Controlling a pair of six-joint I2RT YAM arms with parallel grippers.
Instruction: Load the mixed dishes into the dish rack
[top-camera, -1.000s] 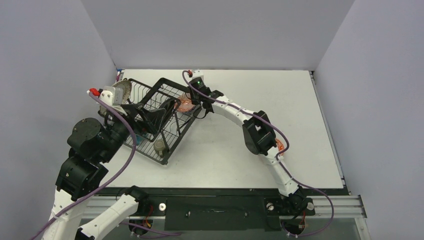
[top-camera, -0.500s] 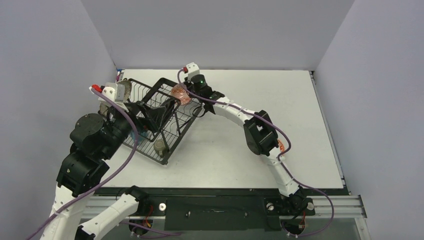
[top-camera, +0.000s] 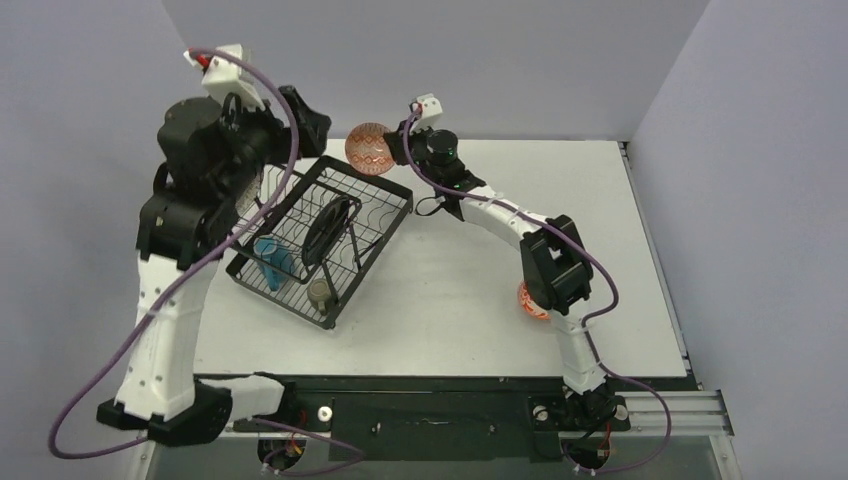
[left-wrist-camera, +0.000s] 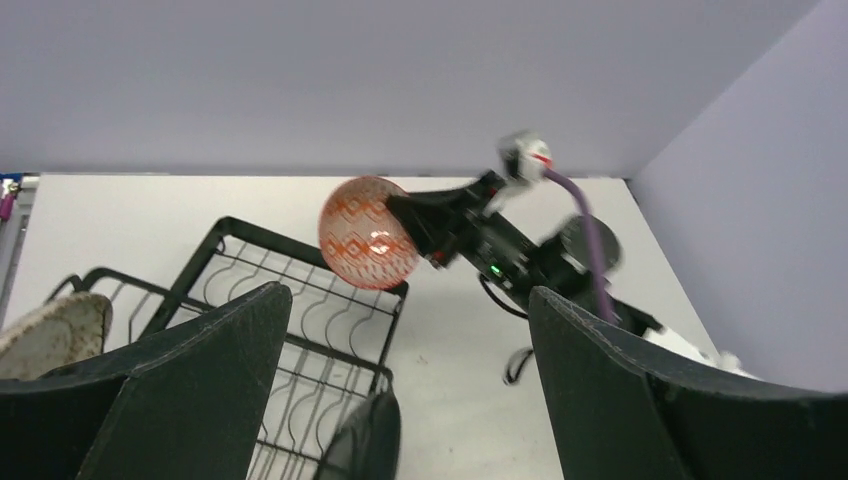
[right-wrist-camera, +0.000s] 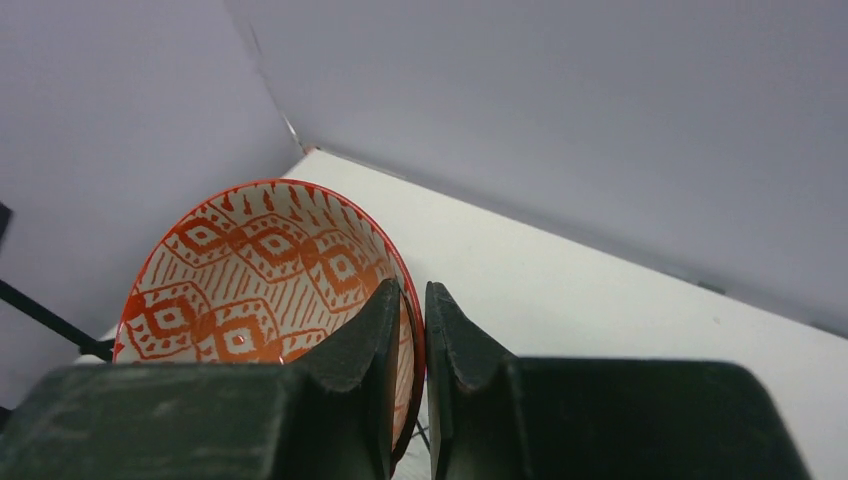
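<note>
right end effector (right-wrist-camera: 413, 295) clamps a patterned bowl (top-camera: 370, 148) near the dish rack (top-camera: 368, 180); left end effector (left-wrist-camera: 405, 300) spread empty

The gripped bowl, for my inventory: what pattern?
The bowl has red-orange diamonds on white; clearest in the right wrist view.

Red-orange-and-white diamond-patterned bowl (right-wrist-camera: 260, 275), black wire rack (top-camera: 375, 210), light-blue mug (top-camera: 272, 260), glossy black plate (top-camera: 325, 228), speckled grey plate (left-wrist-camera: 50, 330), white table (top-camera: 480, 290)

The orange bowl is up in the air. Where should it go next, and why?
Probably hand the bowl to the left gripper: the right gripper pinches its rim, high by the rack's far end, and the left one is open to take it.
</note>
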